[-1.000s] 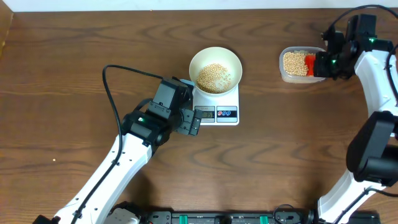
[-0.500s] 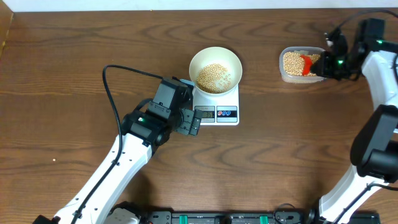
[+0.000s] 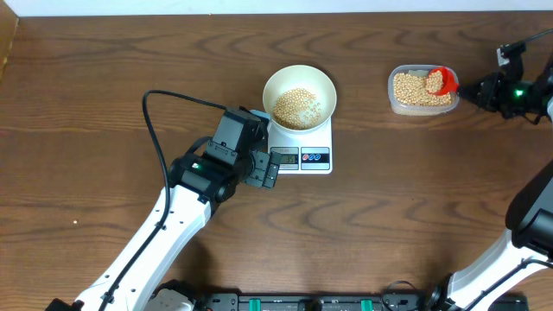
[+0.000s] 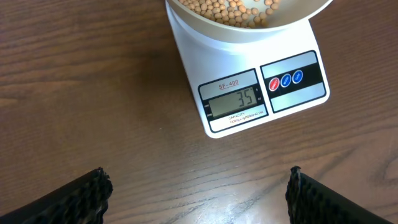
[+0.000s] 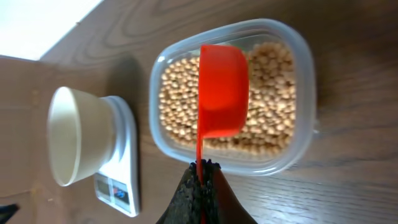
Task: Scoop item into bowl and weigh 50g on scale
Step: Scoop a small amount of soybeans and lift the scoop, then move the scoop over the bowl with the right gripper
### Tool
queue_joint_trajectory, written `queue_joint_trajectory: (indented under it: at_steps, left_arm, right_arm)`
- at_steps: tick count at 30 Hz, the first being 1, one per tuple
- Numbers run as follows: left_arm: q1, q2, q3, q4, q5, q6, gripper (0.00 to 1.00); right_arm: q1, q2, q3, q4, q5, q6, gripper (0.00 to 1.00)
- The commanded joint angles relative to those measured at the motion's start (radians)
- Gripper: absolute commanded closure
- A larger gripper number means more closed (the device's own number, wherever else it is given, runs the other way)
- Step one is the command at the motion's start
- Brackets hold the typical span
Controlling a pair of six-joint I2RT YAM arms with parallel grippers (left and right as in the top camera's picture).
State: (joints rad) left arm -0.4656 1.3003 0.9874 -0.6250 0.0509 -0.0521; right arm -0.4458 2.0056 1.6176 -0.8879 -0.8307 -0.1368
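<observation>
1. Firstly, the right pincer (image 5: 200, 171) is closed tight on the thin handle of a red scoop (image 5: 222, 87), and we see no gap between its fingers beside the handle.
2. The cup of this scoop is over the clear tub (image 5: 308, 74), at the end of the tub that is nearest to the right arm.
3. The tub holds many small tan beans (image 5: 273, 124), which cover its floor. We cannot tell whether the scoop touches them.
4. The tub stands on the desk (image 3: 415, 207) at the far right side, well apart from the scale.
5. The left pincer (image 4: 199, 199) is wide open and holds nothing. Its two dark fingertips show at the lower corners of the left wrist view, with bare wood between them.
6. This pincer hovers above the desk, just beside the front left corner of the scale (image 4: 193, 62).
7. On the front edge of the scale, the grey display (image 4: 239, 99) reads 35, and the small round buttons (image 4: 285, 79) are beside it.
8. The white bowl (image 3: 324, 85) sits upright on the platform of the scale and covers its back part.
9. Inside the bowl more beans lie in a heap at the middle, with bare white wall around them.
</observation>
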Motion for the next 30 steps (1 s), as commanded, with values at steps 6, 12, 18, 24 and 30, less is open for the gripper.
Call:
queue_joint_trajectory:
  at_steps: [6, 12, 18, 24, 30]
  left_arm:
    - [0.004, 0.002, -0.019, -0.003, 0.002, -0.001, 0.08]
    - [0.004, 0.002, -0.019, -0.003, 0.002, -0.001, 0.08]
    - [0.004, 0.002, -0.019, -0.003, 0.002, -0.001, 0.08]
    - [0.004, 0.002, -0.019, -0.003, 0.002, -0.001, 0.08]
    - [0.004, 0.002, -0.019, -0.003, 0.002, -0.001, 0.08]
  right_arm:
    - [-0.028, 0.014, 0.002, -0.034, -0.212, -0.018, 0.99]
    - [-0.045, 0.014, 0.002, -0.036, -0.391, -0.018, 0.99]
    - [-0.021, 0.014, 0.002, -0.036, -0.504, -0.017, 0.99]
    - [0.075, 0.014, 0.002, -0.01, -0.534, -0.017, 0.99]
    - [0.208, 0.014, 0.002, 0.148, -0.533, 0.128, 0.99]
